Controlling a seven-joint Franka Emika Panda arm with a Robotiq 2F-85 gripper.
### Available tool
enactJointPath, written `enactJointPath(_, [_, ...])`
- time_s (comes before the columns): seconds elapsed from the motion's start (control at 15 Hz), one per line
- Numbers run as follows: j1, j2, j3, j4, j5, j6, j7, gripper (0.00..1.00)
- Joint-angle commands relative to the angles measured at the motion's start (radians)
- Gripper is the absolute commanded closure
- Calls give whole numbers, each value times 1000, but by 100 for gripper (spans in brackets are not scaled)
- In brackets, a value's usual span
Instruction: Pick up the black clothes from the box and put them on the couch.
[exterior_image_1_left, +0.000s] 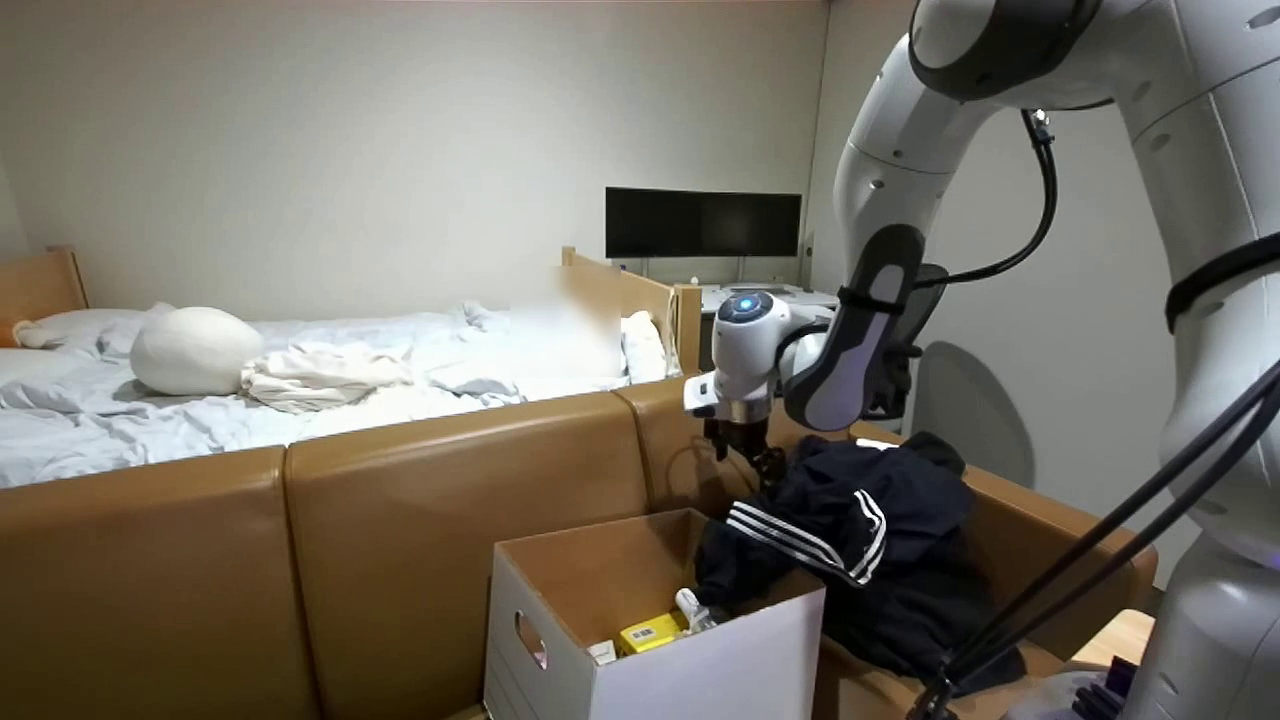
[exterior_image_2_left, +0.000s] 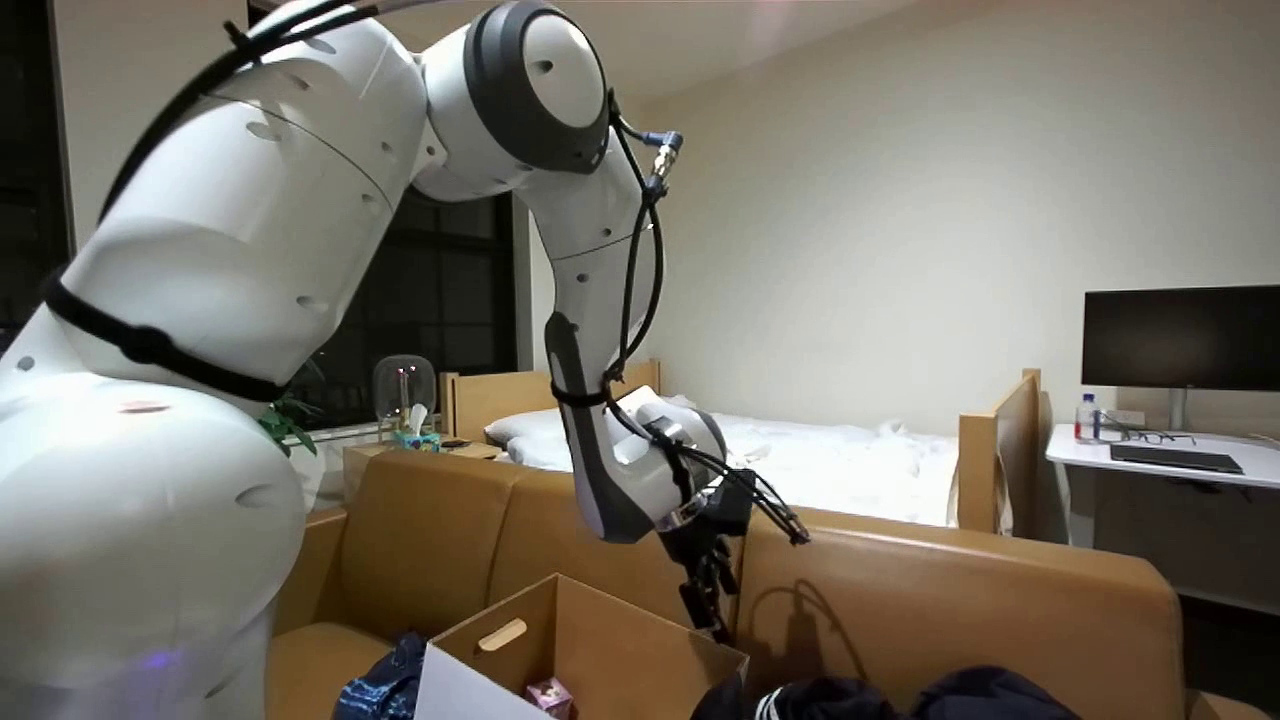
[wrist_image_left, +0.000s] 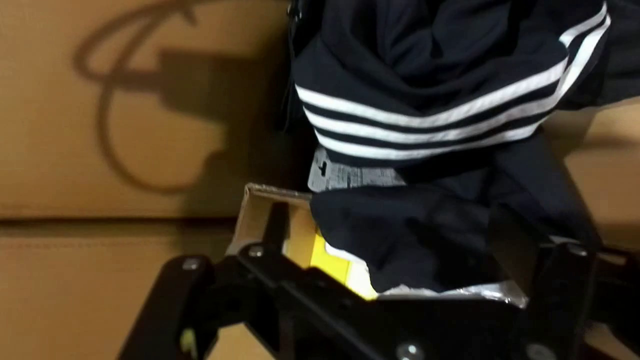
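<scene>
Step in hand, by my judgement: freeing the last of the black clothes (exterior_image_1_left: 910, 495) from the box (exterior_image_1_left: 710, 660); the bulk of the dark heap lies on the couch (exterior_image_1_left: 470, 465) beside the box, white stripes showing, while one end drapes over the rim and down inside; so the transfer looks well advanced but not complete; the end effector (wrist_image_left: 392, 227) hangs above that corner, jaws spread well apart, with nothing gripped that I can see; the next move, I think, calls for settling over the draped end, closing on a fold of cloth rather than on the rim, then raising it clear and laying it with the rest; slack fabric may well slide back. Views compared: only the wrist view shows the jaws either side of the draped end, and a printed card (wrist_image_left: 350, 176) peeping out near the stripes, inside or outside the box I cannot tell; in an exterior view the heap shows nearly whole, with a yellow carton (exterior_image_1_left: 650, 634) and a white-topped item (exterior_image_1_left: 690, 607) in the box; in an exterior view just the heap's upper edge shows, yet there I note a small pink packet (exterior_image_2_left: 550, 697) in the box and a blue patterned cloth (exterior_image_2_left: 385, 682) just beside it.
</scene>
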Motion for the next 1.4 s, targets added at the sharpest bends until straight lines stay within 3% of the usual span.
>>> enactJointPath(0.0, [-31,78,91,23,88,8,-210,0])
enactJointPath(0.4, [-113,212,259,108,322,-183,-583,0])
enactJointPath(0.53, [-77,250,225,168,436,-209,-644,0])
enactJointPath(0.67, [-42,296,187,247,502,-193,-609,0])
enactJointPath(0.87, [-2,372,171,367,570,-292,-661,0])
enactJointPath(1.2, [56,498,145,548,661,-580,-816,0])
enactJointPath(1.33, [75,520,105,567,659,-578,-787,0])
